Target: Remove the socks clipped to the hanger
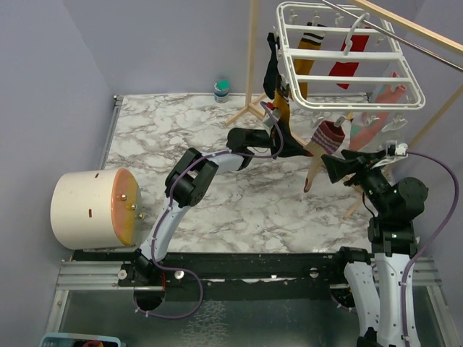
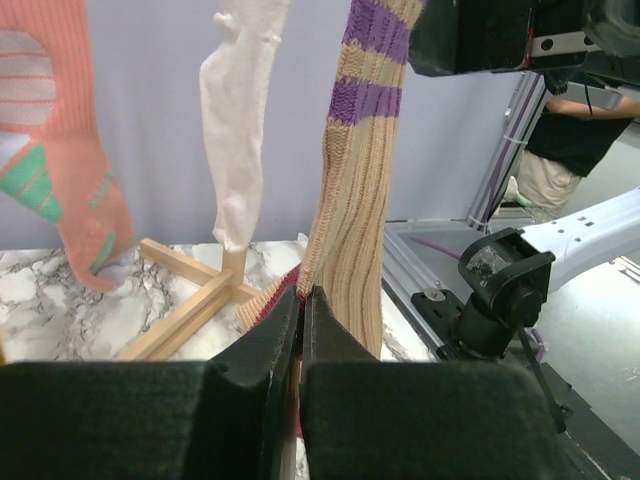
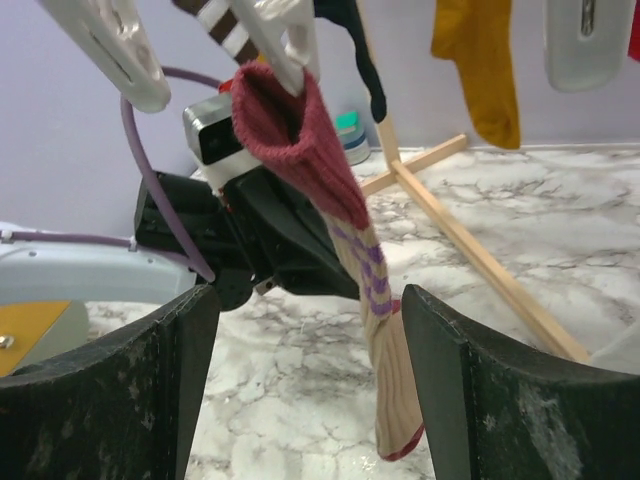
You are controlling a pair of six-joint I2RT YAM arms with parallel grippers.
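The white grid hanger (image 1: 347, 101) hangs at the upper right with socks clipped under it: mustard yellow (image 1: 307, 54), red (image 1: 347, 65), black (image 1: 271, 69), pink with teal (image 1: 377, 116). A tan sock with maroon cuff and purple stripes (image 1: 324, 144) hangs from a white clip (image 3: 285, 40). My left gripper (image 2: 300, 305) is shut on the leg of this sock (image 2: 360, 200). My right gripper (image 3: 310, 380) is open, its jaws still short of the sock. In the top view the left gripper (image 1: 309, 152) and the right gripper (image 1: 328, 168) are on either side of the sock.
The light wooden rack stand (image 1: 253, 72) holds the hanger; its feet (image 3: 480, 260) lie on the marble table. A white drum with an orange face (image 1: 90, 208) lies at the left. A small teal-capped jar (image 1: 221, 90) stands at the back. A white sock (image 2: 240, 120) hangs nearby.
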